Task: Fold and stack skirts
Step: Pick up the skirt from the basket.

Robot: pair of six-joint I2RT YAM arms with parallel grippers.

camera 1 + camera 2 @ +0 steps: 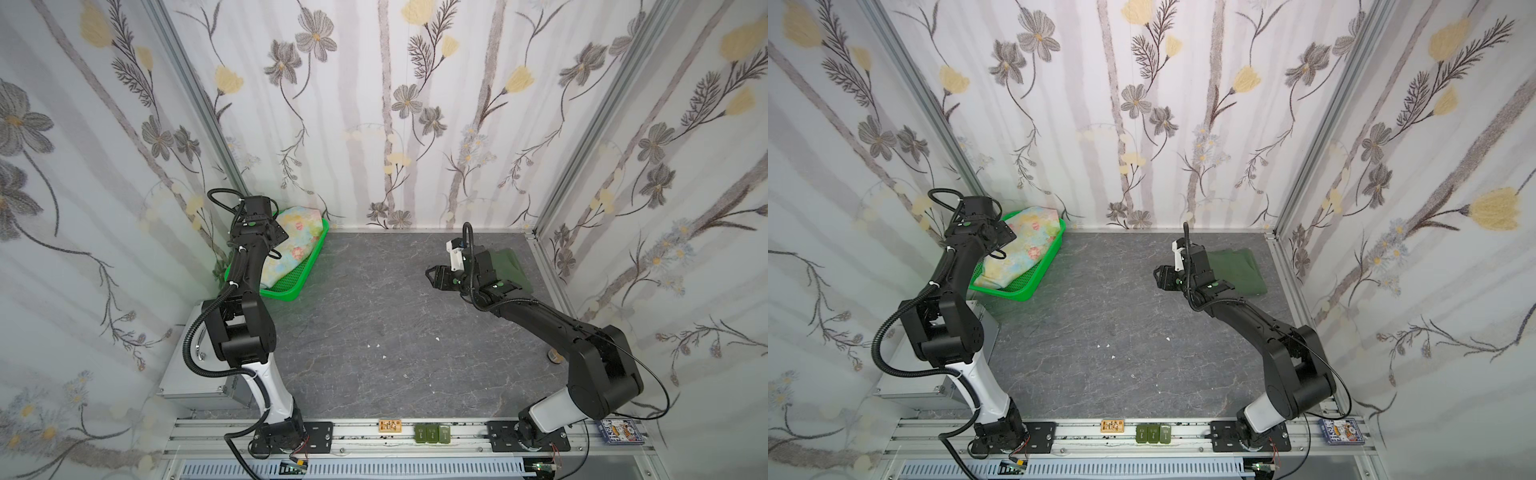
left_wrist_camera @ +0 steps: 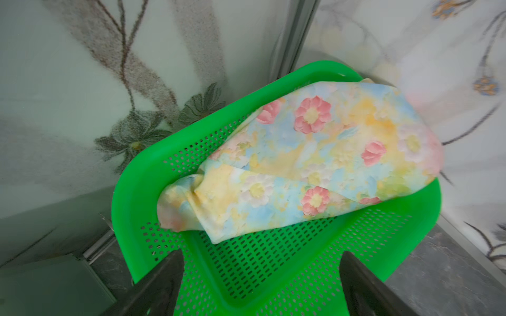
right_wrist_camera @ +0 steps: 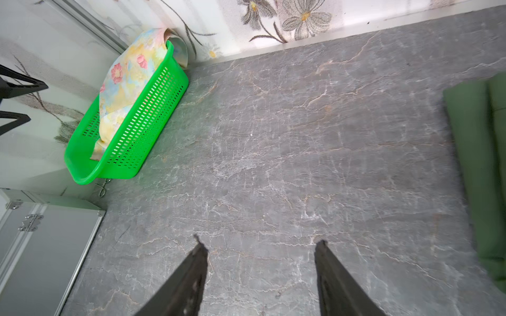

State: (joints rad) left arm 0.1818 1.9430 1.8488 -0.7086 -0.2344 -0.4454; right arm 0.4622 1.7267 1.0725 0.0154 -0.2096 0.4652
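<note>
Floral skirt (image 2: 315, 164) lies crumpled; olive skirt (image 3: 476, 164) folded flat.

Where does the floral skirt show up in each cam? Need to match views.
Top view: floral skirt far left corner, in the green basket.
Top view: same corner, same basket.
Left wrist: mid-picture, lying across the basket.
Right wrist: in the basket against the wall.
Shared landmark: the green basket.

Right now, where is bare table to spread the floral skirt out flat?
Widest bare patch: the middle of the grey tabletop, between the green basket, the olive skirt and the front rail. Crowded: the far-left corner, floral skirt in the basket under the left end effector; the far-right, right end effector by the olive skirt.
</note>
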